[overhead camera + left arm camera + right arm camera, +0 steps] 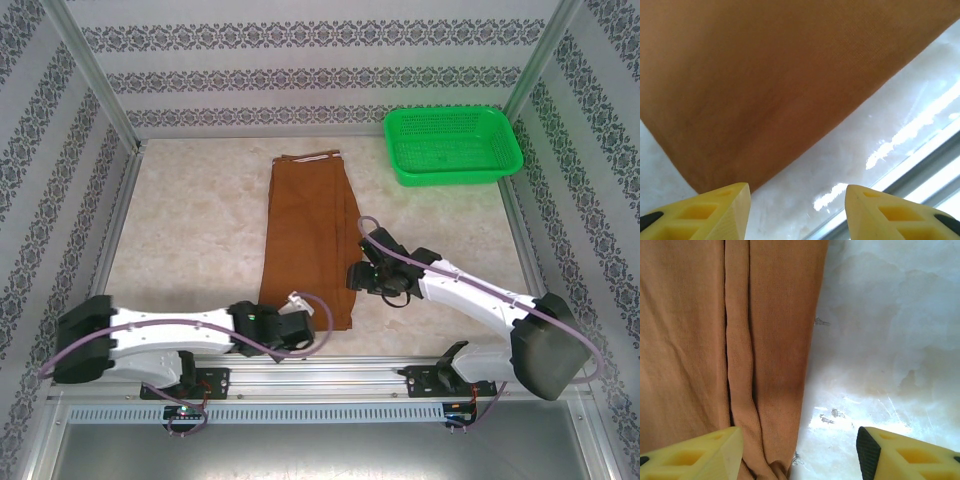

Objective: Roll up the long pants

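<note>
Trousers of rust-brown cloth, the long pants (305, 235), lie folded lengthwise on the pale marbled table (190, 230), waistband far, hems near, with the green plastic mesh basket (455, 175) to their far right. The left gripper (797, 192) is spread, empty, at the near hem. The right gripper (797, 435) is spread, empty, over their right edge.

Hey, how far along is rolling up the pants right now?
Done: the long pants lie flat on the table, legs stacked in one strip. In hand: the left gripper is open by the near hem corner, the right gripper open over the right edge, neither holding cloth. Left: the whole roll; no turn started.
</note>
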`<action>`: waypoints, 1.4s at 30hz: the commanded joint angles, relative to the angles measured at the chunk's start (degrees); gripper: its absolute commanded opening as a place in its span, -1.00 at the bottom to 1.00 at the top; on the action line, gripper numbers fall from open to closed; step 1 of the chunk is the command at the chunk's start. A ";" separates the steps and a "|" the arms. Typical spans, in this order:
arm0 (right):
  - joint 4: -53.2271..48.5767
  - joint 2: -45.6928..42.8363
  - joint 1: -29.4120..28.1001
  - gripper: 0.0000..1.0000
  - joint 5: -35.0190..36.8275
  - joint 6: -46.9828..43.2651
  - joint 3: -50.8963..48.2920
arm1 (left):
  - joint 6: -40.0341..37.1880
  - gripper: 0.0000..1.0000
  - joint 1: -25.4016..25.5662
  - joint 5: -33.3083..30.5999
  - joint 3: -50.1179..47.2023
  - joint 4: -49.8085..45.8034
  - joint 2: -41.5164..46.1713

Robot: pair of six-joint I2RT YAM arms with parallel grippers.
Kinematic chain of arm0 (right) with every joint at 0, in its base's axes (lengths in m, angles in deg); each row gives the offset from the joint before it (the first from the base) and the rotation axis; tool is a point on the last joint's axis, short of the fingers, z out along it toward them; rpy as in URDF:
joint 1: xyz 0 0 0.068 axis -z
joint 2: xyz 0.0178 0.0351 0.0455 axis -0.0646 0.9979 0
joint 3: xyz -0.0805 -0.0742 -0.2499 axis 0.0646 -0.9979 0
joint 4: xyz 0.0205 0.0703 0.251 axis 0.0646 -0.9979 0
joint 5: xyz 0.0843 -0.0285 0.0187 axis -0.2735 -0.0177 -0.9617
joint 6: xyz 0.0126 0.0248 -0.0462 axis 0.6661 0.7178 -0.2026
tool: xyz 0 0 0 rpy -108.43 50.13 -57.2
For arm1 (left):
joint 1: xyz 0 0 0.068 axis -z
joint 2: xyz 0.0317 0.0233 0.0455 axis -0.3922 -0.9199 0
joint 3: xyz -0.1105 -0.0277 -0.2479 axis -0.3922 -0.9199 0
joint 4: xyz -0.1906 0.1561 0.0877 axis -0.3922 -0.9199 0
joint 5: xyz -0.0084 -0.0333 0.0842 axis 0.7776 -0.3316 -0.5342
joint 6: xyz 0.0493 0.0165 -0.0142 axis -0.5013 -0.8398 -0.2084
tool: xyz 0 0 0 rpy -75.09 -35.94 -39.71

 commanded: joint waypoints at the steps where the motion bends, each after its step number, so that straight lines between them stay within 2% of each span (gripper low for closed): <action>1: -1.21 -2.96 1.04 0.26 0.24 0.17 -1.36 | -5.50 0.07 0.83 -8.50 4.41 2.25 -5.49; 4: -0.89 -5.86 1.85 0.27 0.74 1.13 -3.45 | -8.68 0.07 0.80 -13.58 6.81 2.90 -11.23; 8: -0.77 -9.45 4.32 0.27 -0.56 2.38 -6.19 | -14.21 0.09 0.58 -15.23 9.35 4.52 -16.22; 14: -1.09 -13.41 6.62 0.27 -1.44 3.66 -8.30 | -16.93 0.12 0.58 -9.96 11.12 2.31 -18.13; 22: -0.73 -13.11 6.74 0.28 -2.01 4.29 -8.05 | -18.07 0.13 0.40 -1.73 13.40 -2.38 -20.06; 27: 0.70 -11.24 6.81 0.28 -2.39 4.51 -7.96 | -17.48 0.13 0.19 -1.77 12.58 -3.40 -22.11; 32: 1.05 -9.09 6.64 0.27 -3.21 4.61 -7.38 | -17.79 0.11 -0.62 -2.29 16.17 -5.56 -28.73; 34: 1.14 -9.50 6.65 0.26 -2.78 4.84 -7.69 | -18.25 -0.01 -1.03 -3.58 17.41 -5.99 -30.59; 35: 1.11 -9.76 6.64 0.26 -2.69 4.89 -7.86 | -18.25 -0.29 -1.61 -4.51 18.05 -6.18 -31.42; 37: 0.55 -10.31 6.64 0.25 -2.12 4.98 -8.02 | -18.51 -0.73 -3.15 -4.37 19.15 -6.06 -32.10; 38: 0.21 -10.70 6.74 0.25 -1.80 4.91 -8.13 | -18.79 -0.83 -3.77 -3.81 19.46 -5.20 -31.87; 42: -3.52 -12.84 7.05 0.24 1.82 4.12 -7.61 | -20.83 -0.90 -4.17 2.23 23.28 -3.89 -31.80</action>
